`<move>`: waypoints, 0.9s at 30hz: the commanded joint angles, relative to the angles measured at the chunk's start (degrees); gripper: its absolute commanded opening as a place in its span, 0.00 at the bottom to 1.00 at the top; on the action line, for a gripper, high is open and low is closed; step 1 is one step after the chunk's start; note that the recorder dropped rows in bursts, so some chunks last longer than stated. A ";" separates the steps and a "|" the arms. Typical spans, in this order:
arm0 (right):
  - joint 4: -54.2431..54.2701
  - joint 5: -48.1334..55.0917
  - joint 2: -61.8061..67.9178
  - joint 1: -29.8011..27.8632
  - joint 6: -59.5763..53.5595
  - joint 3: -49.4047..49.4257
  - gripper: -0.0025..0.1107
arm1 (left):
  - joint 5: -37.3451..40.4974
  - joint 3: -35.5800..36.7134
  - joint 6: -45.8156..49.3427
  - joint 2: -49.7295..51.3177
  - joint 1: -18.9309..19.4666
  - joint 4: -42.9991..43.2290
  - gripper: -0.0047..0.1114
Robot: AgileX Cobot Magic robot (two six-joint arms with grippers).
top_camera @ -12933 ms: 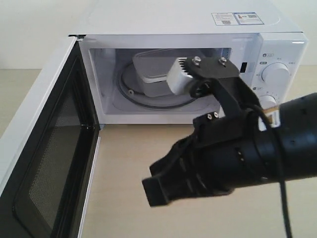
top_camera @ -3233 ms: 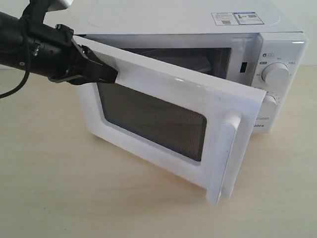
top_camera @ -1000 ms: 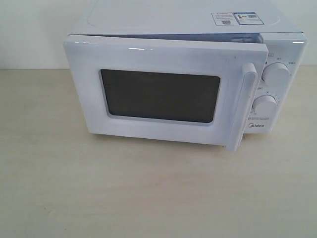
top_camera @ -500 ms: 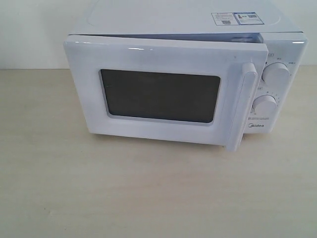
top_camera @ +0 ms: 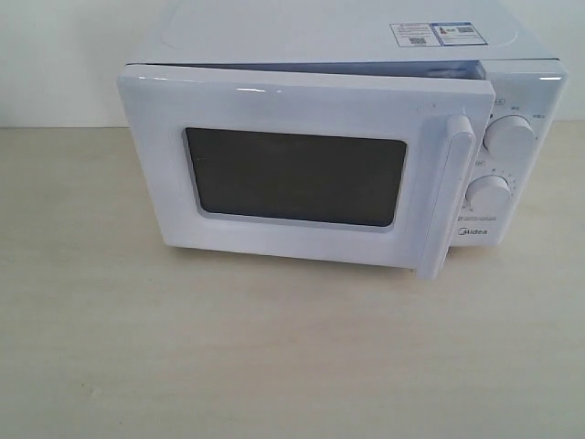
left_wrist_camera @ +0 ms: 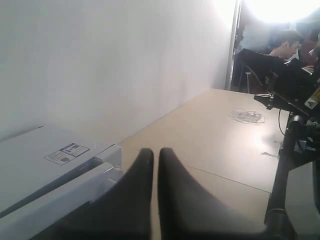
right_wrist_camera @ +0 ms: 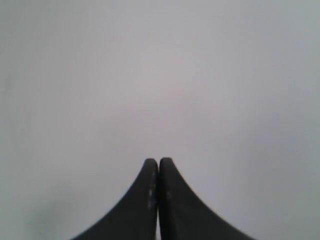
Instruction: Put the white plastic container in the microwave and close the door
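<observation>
Two pairs of jaws closed, empty; pale wood-grain tabletop [top_camera: 274, 366], plain white wall [top_camera: 55, 55].

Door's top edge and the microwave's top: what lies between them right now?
A thin open gap, seen in the exterior view: the door stands slightly ajar from the microwave, with nothing visible in it.

Beige table [top_camera: 274, 366], white wall [top_camera: 55, 55]

The pale wood-grain tabletop [top_camera: 274, 366] carries the white microwave [top_camera: 329, 37], standing toward the back by the wall. In the left wrist view, a small tangle of thin cord [left_wrist_camera: 246, 115] lies on the tabletop, well apart.
</observation>
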 commanded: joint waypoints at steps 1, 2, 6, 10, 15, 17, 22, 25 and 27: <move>0.51 9.46 0.93 0.07 -1.12 -0.18 0.02 | 0.27 -0.22 -0.56 -0.14 -0.34 0.11 0.08; 1.20 12.61 1.08 0.07 -2.41 -0.18 0.02 | 0.27 -0.22 -0.56 -0.14 -0.34 0.11 0.08; 7.15 22.34 1.78 0.07 -16.42 -0.18 0.02 | 0.27 -0.22 -0.56 -0.14 -0.34 0.11 0.08; 13.11 27.20 1.78 0.07 -27.80 -0.18 0.02 | 0.27 -0.22 -0.56 -0.14 -0.34 0.11 0.08; 25.68 35.97 1.78 0.07 -43.22 0.53 0.02 | 0.25 -0.22 -0.45 -0.14 -0.34 0.11 0.08; 34.26 37.66 1.78 0.07 -46.58 1.57 0.02 | 0.25 -0.22 -0.45 -0.14 -0.34 0.11 0.08; 65.15 34.99 1.78 0.07 -63.56 6.91 0.02 | 0.25 -0.22 -0.45 -0.14 -0.34 0.11 0.08; 81.34 29.20 1.78 0.07 -74.15 10.54 0.02 | 0.25 -0.22 -0.56 -0.14 -0.34 0.11 0.08; 87.38 26.03 1.78 -0.05 -77.93 12.28 0.02 | 0.25 -0.22 -0.30 -0.14 -0.34 0.11 0.08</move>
